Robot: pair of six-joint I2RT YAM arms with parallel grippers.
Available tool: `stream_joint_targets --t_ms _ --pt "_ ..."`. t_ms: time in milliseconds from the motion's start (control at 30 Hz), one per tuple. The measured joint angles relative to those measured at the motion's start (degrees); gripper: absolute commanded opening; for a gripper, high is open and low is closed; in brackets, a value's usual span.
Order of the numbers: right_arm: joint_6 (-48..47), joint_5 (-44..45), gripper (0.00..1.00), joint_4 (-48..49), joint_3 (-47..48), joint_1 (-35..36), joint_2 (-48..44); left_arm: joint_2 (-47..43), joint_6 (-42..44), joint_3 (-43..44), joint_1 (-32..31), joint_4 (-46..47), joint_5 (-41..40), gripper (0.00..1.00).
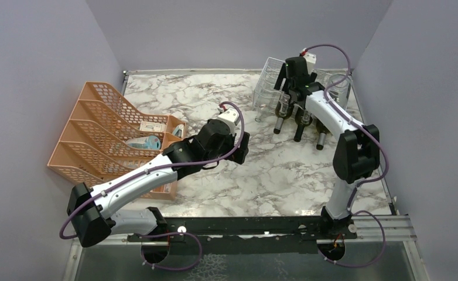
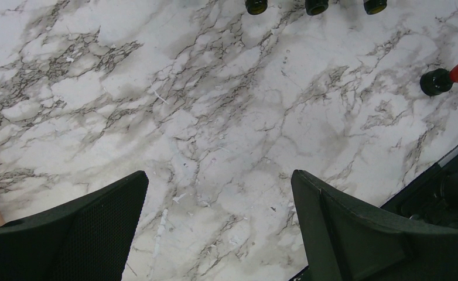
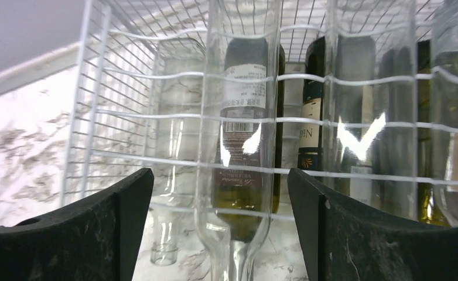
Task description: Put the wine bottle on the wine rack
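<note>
The silvery-white wire wine rack (image 1: 266, 82) stands at the back right of the marble table and holds several bottles, their necks pointing to the front. My right gripper (image 1: 292, 96) hovers over the rack's front, open. In the right wrist view its fingers (image 3: 218, 175) stand either side of a clear glass bottle (image 3: 238, 88) lying in the rack (image 3: 115, 111), apart from it; a dark labelled bottle (image 3: 310, 117) lies behind. My left gripper (image 1: 243, 147) is open and empty above the table's middle; the left wrist view (image 2: 218, 175) shows only marble between its fingers.
An orange mesh tiered organizer (image 1: 106, 117) with small items stands at the left. Three dark bottle tops (image 2: 316, 6) show at the top of the left wrist view, and a red-necked bottle with a black cap (image 2: 437, 82) at its right edge. Walls enclose the table.
</note>
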Motion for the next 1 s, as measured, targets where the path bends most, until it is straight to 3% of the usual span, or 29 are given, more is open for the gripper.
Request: stream_joint_targets --t_ms 200,700,1000 --pt "0.1 -2.0 0.88 -2.0 -2.3 0.0 -10.3 -4.0 0.9 0.0 0.0 0.1 -3.8 0.99" --pt "1.4 -9.9 0.88 -13.5 -33.0 0.0 -46.8 -17.3 7.4 0.1 0.0 1.7 -12.7 0.99" --pt "0.3 -7.1 0.88 -20.0 -31.4 0.0 -69.1 -23.3 10.4 2.4 0.0 1.1 -14.5 0.99"
